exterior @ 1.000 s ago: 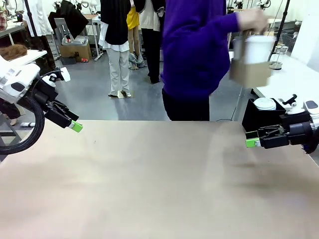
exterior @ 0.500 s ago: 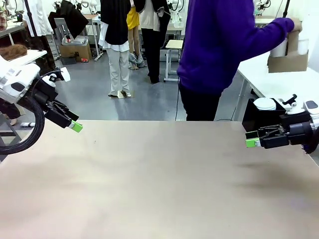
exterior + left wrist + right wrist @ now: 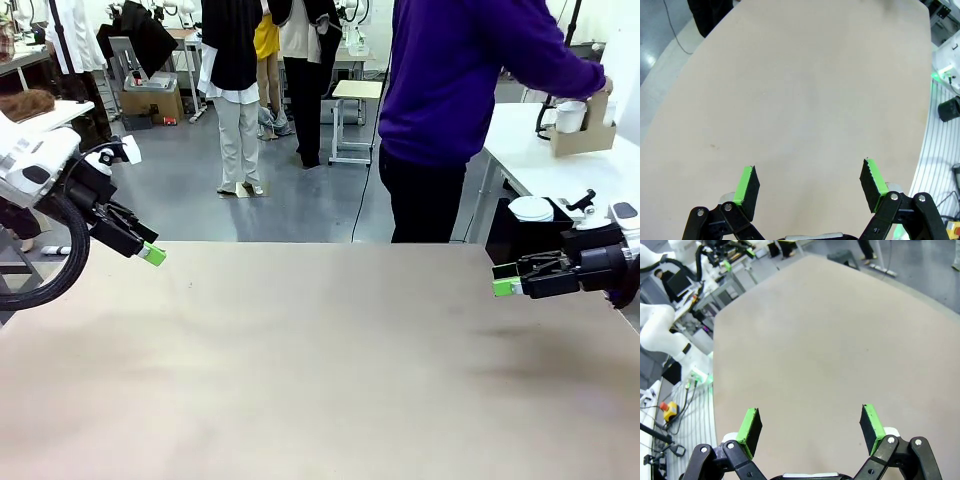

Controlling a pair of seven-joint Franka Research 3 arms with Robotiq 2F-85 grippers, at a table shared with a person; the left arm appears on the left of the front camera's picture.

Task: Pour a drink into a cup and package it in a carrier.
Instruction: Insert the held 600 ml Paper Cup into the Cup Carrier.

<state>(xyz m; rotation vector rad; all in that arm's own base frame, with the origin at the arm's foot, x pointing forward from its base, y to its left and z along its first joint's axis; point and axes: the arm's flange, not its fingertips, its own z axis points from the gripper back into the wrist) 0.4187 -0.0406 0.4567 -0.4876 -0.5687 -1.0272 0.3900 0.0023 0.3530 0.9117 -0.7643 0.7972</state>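
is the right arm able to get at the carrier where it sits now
Probably not. The carrier, with the cup in it, sits on a separate white table behind the work table, under the person's hand. The open right gripper hovers low at the work table's right edge, well short of it.

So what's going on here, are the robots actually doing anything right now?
Not at the moment. A person in a purple top is setting a brown cardboard drink carrier with a white paper cup in it on the white side table at the far right. The left gripper and right gripper hang over the bare beige table, jaws open, holding nothing.
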